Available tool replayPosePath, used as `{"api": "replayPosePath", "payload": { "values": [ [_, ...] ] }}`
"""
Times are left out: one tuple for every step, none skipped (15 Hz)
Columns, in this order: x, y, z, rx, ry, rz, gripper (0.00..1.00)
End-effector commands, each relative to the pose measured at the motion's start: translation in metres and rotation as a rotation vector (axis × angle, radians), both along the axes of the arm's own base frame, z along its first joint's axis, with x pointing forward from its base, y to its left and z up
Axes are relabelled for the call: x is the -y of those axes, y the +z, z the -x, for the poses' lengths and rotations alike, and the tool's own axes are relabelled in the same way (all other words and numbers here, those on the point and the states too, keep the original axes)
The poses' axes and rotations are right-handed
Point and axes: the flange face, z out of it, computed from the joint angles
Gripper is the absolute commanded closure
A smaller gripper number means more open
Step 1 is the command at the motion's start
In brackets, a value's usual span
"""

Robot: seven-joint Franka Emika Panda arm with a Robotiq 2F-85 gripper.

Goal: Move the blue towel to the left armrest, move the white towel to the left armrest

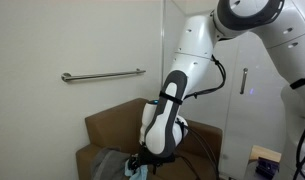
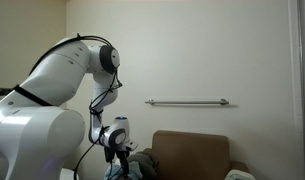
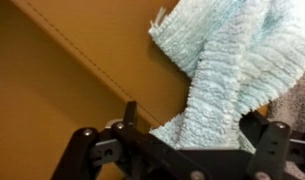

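The blue towel (image 3: 217, 70), a fluffy sky-blue cloth, lies crumpled on brown couch upholstery (image 3: 62, 90) with a stitched seam. My gripper (image 3: 192, 125) hovers right over it, jaws standing wide apart with a fold of the towel between the black fingers (image 3: 128, 115), neither visibly pinching it. In both exterior views the gripper (image 1: 140, 160) (image 2: 120, 160) is low at the couch, with a bit of the blue towel (image 1: 132, 169) beneath it. The rounded brown left armrest (image 1: 90, 157) is just beside it. The white towel is on the couch's other armrest.
The couch's brown backrest (image 1: 117, 120) (image 2: 192, 150) stands against a white wall with a metal grab bar (image 1: 102, 75) (image 2: 187, 102). A patch of dull grey-brown cloth (image 3: 297, 105) shows at the wrist view's right edge. The robot's white arm (image 1: 172, 110) leans over the couch.
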Motion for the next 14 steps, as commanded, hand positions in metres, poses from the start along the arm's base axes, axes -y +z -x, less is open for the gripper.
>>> {"api": "replayPosePath", "payload": {
  "values": [
    [-0.001,0.035,0.021,0.036,0.014,-0.036,0.0],
    [-0.004,0.042,0.024,0.053,0.016,-0.044,0.0],
    [-0.006,0.049,0.028,0.062,0.016,-0.048,0.0],
    [-0.006,0.056,0.031,0.062,0.006,-0.051,0.0],
    [-0.005,0.063,0.035,0.053,-0.006,-0.051,0.0],
    [0.0,0.069,0.04,0.042,-0.031,-0.043,0.0],
    [0.006,0.075,0.043,0.029,-0.059,-0.034,0.0],
    [0.014,0.079,0.047,0.014,-0.09,-0.023,0.0],
    [0.024,0.08,0.05,-0.003,-0.124,-0.006,0.0],
    [0.035,0.082,0.051,-0.029,-0.164,0.014,0.0],
    [0.045,0.082,0.051,-0.04,-0.198,0.024,0.0],
    [0.056,0.084,0.052,-0.057,-0.228,0.032,0.0],
    [0.067,0.087,0.051,-0.064,-0.261,0.037,0.0],
    [0.079,0.088,0.052,-0.06,-0.289,0.036,0.0]
  ]
}}
